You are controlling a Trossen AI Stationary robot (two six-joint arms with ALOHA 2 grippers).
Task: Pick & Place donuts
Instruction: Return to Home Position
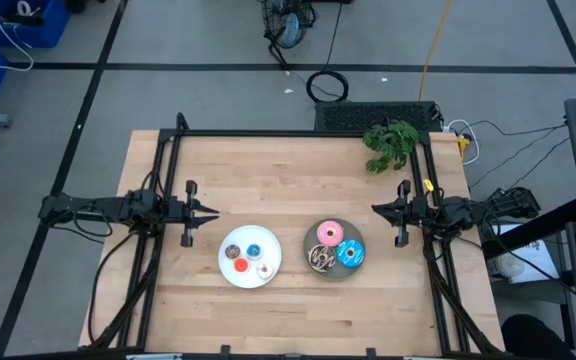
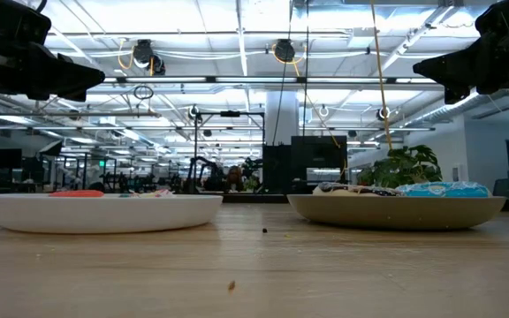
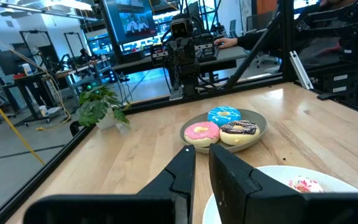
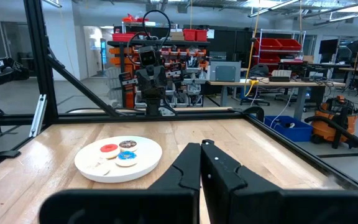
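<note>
Four tiny donuts lie on the white plate (image 1: 250, 272): brown (image 1: 233, 251), blue (image 1: 254, 250), red (image 1: 240, 265) and white-pink (image 1: 263, 268). The grey plate (image 1: 334, 274) holds three larger donuts: pink (image 1: 330, 233), blue (image 1: 350, 253) and dark brown with white stripes. My left gripper (image 1: 214, 211) hovers slightly open, above the table and left of the white plate, pointing right. My right gripper (image 1: 375, 209) hovers shut, right of the grey plate, pointing left. In the left wrist view the larger donuts (image 3: 224, 129) show beyond the fingers (image 3: 202, 154). The right wrist view shows the tiny donuts (image 4: 120, 151) past my right gripper (image 4: 201, 147).
A small green plant (image 1: 390, 143) stands at the table's far right corner. Black frame rails (image 1: 298, 133) run along the far edge and both sides. Bare wood lies between the two plates and along the near edge (image 1: 298, 320).
</note>
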